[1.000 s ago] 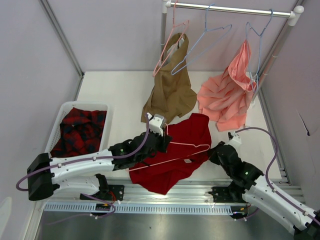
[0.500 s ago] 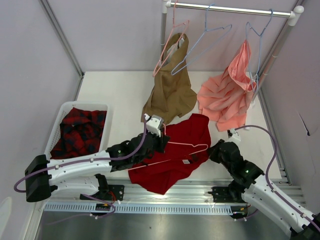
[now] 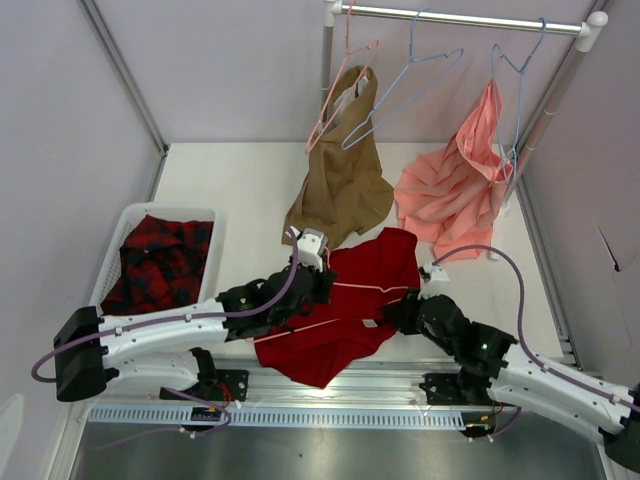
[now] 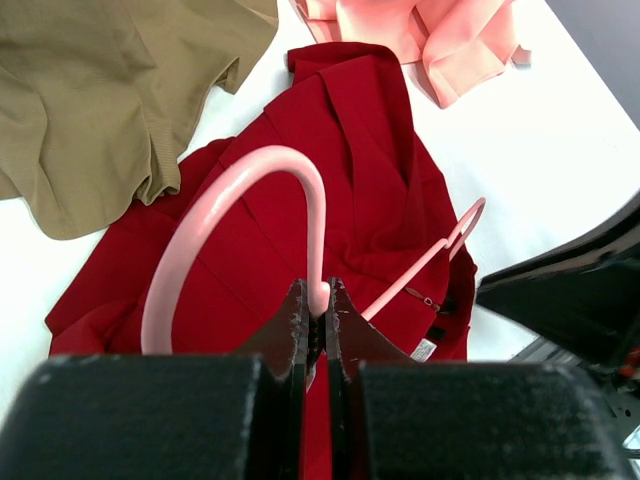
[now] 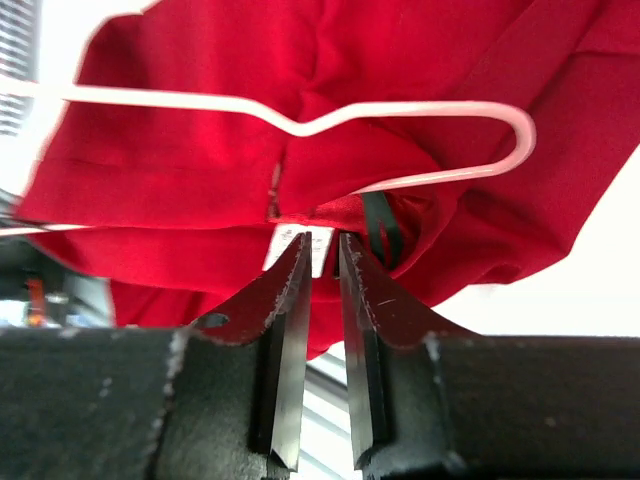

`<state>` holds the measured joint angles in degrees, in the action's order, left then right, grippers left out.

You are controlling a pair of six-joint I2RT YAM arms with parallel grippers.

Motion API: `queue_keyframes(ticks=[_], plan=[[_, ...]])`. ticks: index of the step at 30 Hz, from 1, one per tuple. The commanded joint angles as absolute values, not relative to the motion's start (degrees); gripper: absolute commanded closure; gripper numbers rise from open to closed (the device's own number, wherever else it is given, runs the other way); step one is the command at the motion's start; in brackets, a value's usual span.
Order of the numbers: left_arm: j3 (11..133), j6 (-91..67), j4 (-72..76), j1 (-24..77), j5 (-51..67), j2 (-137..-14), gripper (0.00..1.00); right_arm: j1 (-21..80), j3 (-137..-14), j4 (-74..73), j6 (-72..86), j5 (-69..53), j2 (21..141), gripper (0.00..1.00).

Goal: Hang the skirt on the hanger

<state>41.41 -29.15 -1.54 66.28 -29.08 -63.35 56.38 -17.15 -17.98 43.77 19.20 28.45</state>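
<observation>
The left gripper is clamped shut on the neck of the pale-pink hanger, whose frame lies across the deep-red skirt on the table, between the two arms. That pinch is thin (wire against narrow pads), so in my judgement a sideways tug could make the hanger swivel or slip out. To the right, the right gripper hovers at the skirt's bunched waistband with its jaws parted only slightly and holding nothing. The white label sits right at the tips. If the jaws close there they might catch just the label or a single layer, or trap the hanger wire with the cloth, and the skirt would then drag instead of threading on.

Counted left to right:
- one white laundry basket, holding one red-and-black plaid garment
- one red skirt
- one tan garment
- one salmon-pink garment
- two pink hangers: one under the tan garment on the rail, one on the skirt
- two light-blue hangers
- two arms
</observation>
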Motion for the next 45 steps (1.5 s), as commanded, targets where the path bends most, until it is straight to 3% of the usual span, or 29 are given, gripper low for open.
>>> queue_keyframes(ticks=[1,16,45], plan=[[45.0,-30.2,-2.2,65.9,-31.3,-63.8,1.00,57.1,-17.8,-10.7,40.3,21.0,35.3,0.78],[47.1,-31.3,-4.6,65.3,-30.8,-64.6,1.00,56.0,-16.4,-6.8,36.5,23.6,41.2,0.69],[48.2,-31.4,-4.5,65.0,-30.1,-66.1,1.00,57.1,-14.0,-2.1,39.1,25.0,47.8,0.72]])
